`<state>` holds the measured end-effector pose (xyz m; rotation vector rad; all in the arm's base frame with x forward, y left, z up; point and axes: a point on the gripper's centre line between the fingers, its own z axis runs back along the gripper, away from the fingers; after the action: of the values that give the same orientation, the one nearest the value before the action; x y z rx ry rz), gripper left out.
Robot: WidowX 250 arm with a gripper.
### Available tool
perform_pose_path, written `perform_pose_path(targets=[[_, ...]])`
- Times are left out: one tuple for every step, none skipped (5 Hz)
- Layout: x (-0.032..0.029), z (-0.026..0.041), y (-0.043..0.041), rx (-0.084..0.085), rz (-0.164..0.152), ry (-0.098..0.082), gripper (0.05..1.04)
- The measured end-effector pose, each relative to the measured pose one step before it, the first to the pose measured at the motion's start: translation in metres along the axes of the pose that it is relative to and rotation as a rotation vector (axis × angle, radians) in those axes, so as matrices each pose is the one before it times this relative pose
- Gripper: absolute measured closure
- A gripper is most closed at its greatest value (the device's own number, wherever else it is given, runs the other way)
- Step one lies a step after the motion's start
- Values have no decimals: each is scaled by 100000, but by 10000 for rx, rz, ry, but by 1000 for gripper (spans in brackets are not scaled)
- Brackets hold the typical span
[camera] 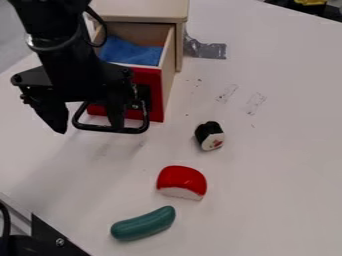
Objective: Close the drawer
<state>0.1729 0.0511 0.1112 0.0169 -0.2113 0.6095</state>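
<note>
The small wooden drawer has a red front and stands pulled out of its light wooden cabinet, with a blue cloth inside. A black handle sticks out from the red front. In front of the drawer, at the upper left, my gripper hangs with its two fingers spread wide, one left of the handle and the other at the handle, overlapping it in the view. Whether that finger touches the handle I cannot tell. The arm hides the left part of the drawer front.
On the white table lie a black and white sushi piece, a red and white toy piece and a green toy cucumber. Grey tape is stuck beside the cabinet. Black hardware stands at the lower left.
</note>
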Motion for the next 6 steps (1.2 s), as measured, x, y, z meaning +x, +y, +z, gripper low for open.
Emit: perform_pose_path(targets=[[769,-1890,34,314,593,217,85],[1262,-2461,1132,1085,1332,-176,85],[994,-1739,-137,386,485,-170,85],[1382,-1031,-455,253,610,-292,85],[1807,-520,-1118,76,291,-199,85],[1645,-278,-1275,-44,-30,-158,85]])
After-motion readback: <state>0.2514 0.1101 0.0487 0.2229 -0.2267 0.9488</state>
